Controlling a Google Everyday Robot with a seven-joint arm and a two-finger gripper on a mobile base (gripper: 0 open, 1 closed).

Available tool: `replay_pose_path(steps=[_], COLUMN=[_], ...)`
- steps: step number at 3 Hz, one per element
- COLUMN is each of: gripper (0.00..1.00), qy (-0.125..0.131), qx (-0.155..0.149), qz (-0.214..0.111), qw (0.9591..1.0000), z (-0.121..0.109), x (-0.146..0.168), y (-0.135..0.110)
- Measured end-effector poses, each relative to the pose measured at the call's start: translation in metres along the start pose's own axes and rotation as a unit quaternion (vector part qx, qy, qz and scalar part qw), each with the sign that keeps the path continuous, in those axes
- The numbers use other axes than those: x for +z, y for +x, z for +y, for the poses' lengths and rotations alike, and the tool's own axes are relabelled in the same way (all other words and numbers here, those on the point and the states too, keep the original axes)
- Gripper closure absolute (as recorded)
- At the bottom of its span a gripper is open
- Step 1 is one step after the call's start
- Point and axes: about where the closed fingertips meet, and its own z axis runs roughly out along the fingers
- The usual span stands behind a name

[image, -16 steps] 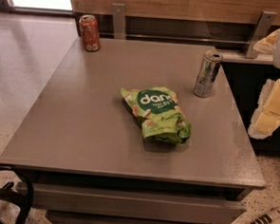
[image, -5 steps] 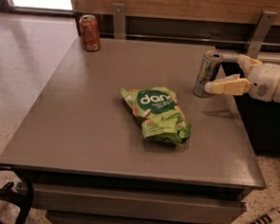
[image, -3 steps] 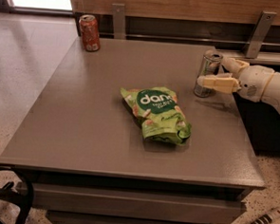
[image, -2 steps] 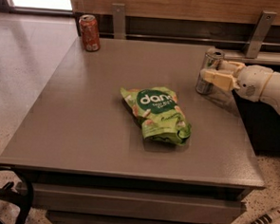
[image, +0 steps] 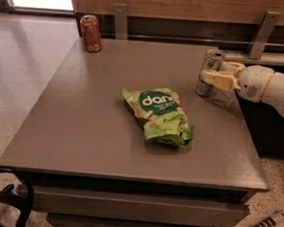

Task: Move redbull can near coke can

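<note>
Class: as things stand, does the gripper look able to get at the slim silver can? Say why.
Probably yes. The gripper is right at the redbull can on the table, with nothing between them; the green snack bag lies well aside.

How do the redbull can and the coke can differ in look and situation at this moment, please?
The redbull can is slim, tall and silver-grey; the coke can is shorter, wider and red-orange. The redbull can stands near the table's right edge with the tool at it; the coke can stands at the far left corner, untouched. Both stand on the same table.
</note>
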Motion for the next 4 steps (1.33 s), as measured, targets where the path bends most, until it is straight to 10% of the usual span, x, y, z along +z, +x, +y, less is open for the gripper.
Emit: replay_pose_path(steps=[2,4], gripper=[1.0,1.0], qy=[-0.005,-0.033], qx=[-0.012,-0.054], qz=[0.003,0.007], qw=[0.9999,0.998], z=[-0.014,-0.043], x=[0.011,0.086], y=[-0.024,-0.122])
